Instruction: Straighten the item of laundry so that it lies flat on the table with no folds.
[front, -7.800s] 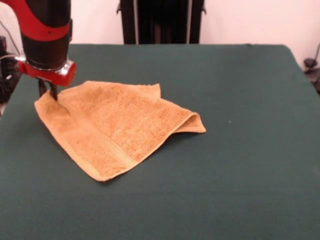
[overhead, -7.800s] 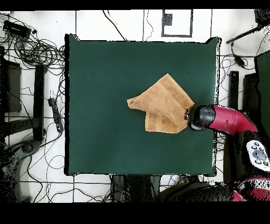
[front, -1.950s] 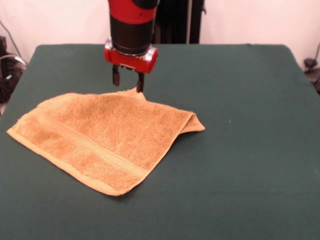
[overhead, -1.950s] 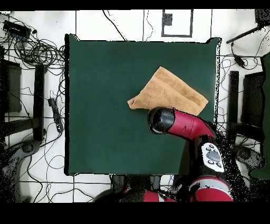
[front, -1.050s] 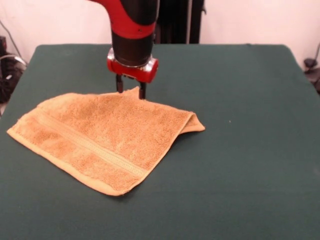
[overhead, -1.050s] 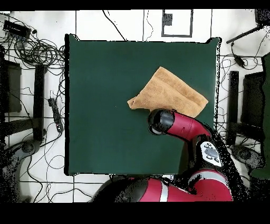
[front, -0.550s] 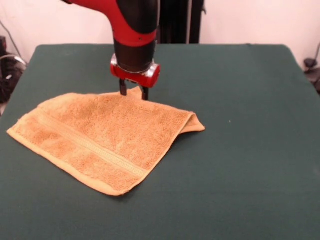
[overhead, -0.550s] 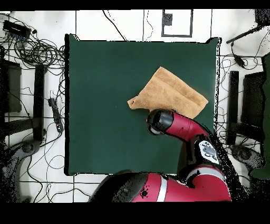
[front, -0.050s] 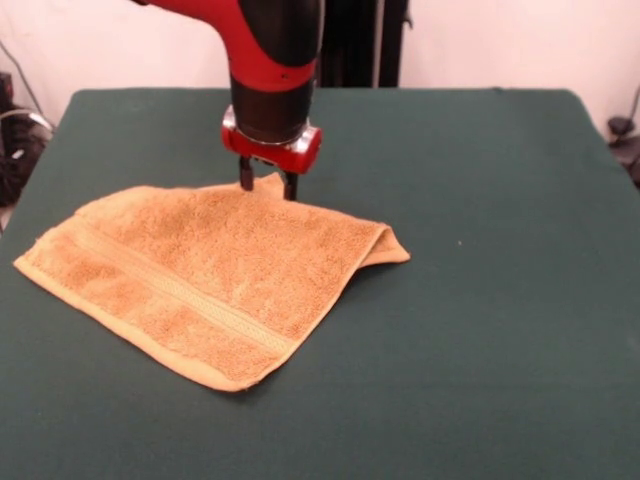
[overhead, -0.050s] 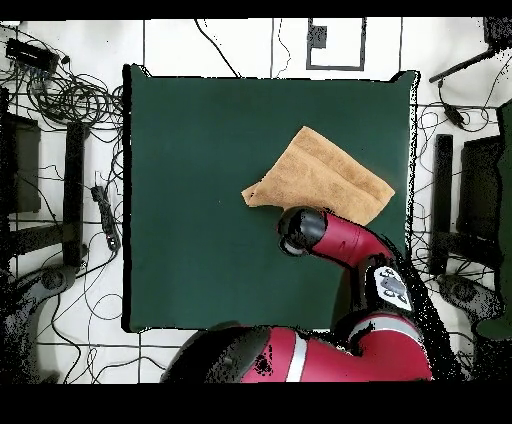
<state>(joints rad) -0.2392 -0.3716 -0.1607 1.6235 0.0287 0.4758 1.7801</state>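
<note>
Towel (front, -0.050s: 205, 275): one, lying folded, long axis running diagonally across table (front, -0.050s: 480, 300).
Gripper (front, -0.050s: 267, 186): fingers spreading apart, straddling towel's far corner.

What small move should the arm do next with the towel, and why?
Probably lower a little and close the tool on the raised corner of the towel. The open fingers straddle that corner at the towel's far edge, and the right end is still folded under, so this corner likely must be pulled outward over the table.
</note>
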